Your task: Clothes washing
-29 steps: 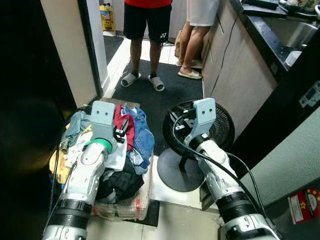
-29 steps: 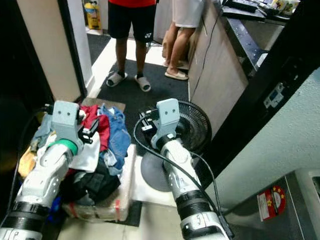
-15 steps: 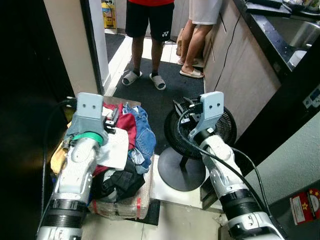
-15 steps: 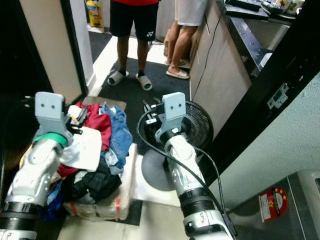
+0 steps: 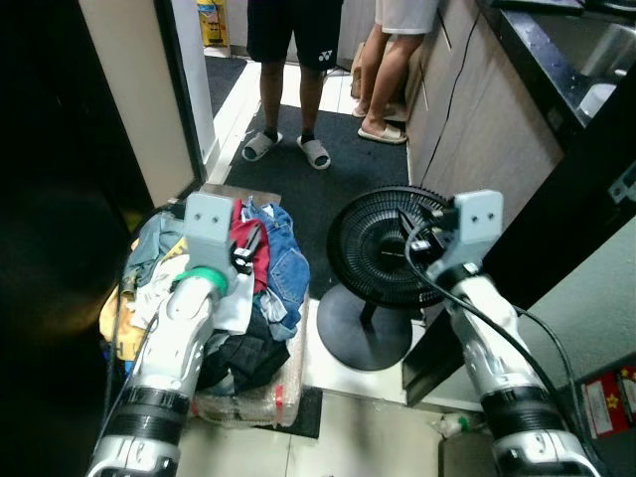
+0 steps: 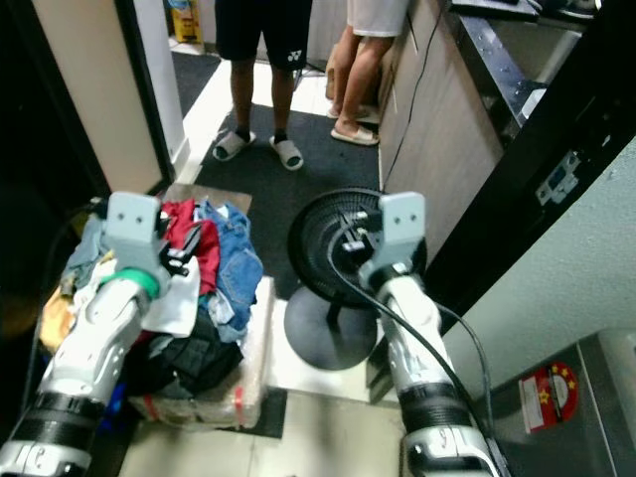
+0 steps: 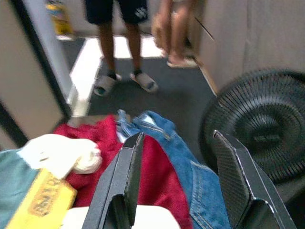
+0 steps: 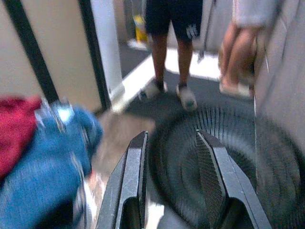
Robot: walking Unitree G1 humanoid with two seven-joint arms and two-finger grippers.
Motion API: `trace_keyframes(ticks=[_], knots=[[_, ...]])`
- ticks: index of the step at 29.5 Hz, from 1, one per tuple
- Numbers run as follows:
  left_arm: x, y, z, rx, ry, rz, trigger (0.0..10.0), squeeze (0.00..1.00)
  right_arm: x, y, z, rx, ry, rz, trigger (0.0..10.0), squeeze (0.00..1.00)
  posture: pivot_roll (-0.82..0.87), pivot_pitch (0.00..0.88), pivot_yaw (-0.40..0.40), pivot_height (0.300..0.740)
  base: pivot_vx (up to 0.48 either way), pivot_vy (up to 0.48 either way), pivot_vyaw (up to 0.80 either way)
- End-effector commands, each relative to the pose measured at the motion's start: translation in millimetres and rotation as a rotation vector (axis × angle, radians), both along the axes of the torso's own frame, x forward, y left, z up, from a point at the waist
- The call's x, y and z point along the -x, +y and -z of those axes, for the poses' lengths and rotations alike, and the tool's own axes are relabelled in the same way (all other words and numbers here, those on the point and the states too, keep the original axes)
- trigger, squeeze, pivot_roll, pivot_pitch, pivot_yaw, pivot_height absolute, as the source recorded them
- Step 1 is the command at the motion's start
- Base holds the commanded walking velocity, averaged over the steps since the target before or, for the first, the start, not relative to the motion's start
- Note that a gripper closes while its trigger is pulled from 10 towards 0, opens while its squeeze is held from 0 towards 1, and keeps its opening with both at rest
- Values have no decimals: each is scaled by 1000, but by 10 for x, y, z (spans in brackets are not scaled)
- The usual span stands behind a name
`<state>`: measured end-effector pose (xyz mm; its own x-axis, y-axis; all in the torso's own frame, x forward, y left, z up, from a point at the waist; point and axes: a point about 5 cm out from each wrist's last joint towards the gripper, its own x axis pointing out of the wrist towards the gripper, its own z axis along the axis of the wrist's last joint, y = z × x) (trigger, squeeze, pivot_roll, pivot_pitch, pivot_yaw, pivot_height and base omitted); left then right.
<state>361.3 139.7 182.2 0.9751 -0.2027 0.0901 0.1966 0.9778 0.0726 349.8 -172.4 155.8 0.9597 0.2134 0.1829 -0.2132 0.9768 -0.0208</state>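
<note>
On the floor to the robot's left front, beside a dark doorway, stands a heaped pile of mixed laundry [image 5: 234,298] on a low clear-wrapped base; its long axis runs away from the robot toward the dark floor mat [image 5: 328,184]. A red garment [image 7: 157,179] and blue denim jeans [image 7: 190,167] lie at the far end, a white cloth [image 5: 231,303] in the middle, black clothing [image 5: 243,358] nearest the robot. The left tool [image 7: 178,183] hovers above the red garment and denim, fingers spread, holding nothing. The right tool [image 8: 171,183] hangs over the black round floor fan [image 5: 383,248], which stands just right of the pile; its fingers are likewise spread and empty. Two persons' legs [image 5: 288,79] stand on the mat beyond.
</note>
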Motion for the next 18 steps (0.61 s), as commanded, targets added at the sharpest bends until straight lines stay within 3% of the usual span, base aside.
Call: trace_keyframes(ticks=[1, 6, 12, 16, 17, 18], knots=[[-21, -15, 153, -20, 62, 19, 10000, 0, 60, 86, 133, -11, 31, 4, 10000, 0, -18, 164, 50, 740, 0, 0, 0], [-56, -57, 168, -60, 55, 33, 10000, 0, 29, 303, 94, -21, 20, -46, 10000, 0, -11, 161, 41, 740, 0, 0, 0], [-66, 9, 152, -56, 46, 3, 10000, 0, -53, 207, 265, -53, 116, 37, 10000, 0, 13, 151, 19, 740, 0, 0, 0], [-44, 94, 200, -62, 54, -23, 10000, 0, -98, 380, 310, -90, 155, -16, 10000, 0, 36, 149, 2, 740, 0, 0, 0], [-21, 158, 230, -59, 56, -48, 10000, 0, -155, 539, 310, -142, 190, -41, 10000, 0, 59, 150, -12, 740, 0, 0, 0], [-21, 158, 230, -59, 56, -48, 10000, 0, -155, 539, 310, -142, 190, -41, 10000, 0, 59, 150, -12, 740, 0, 0, 0]])
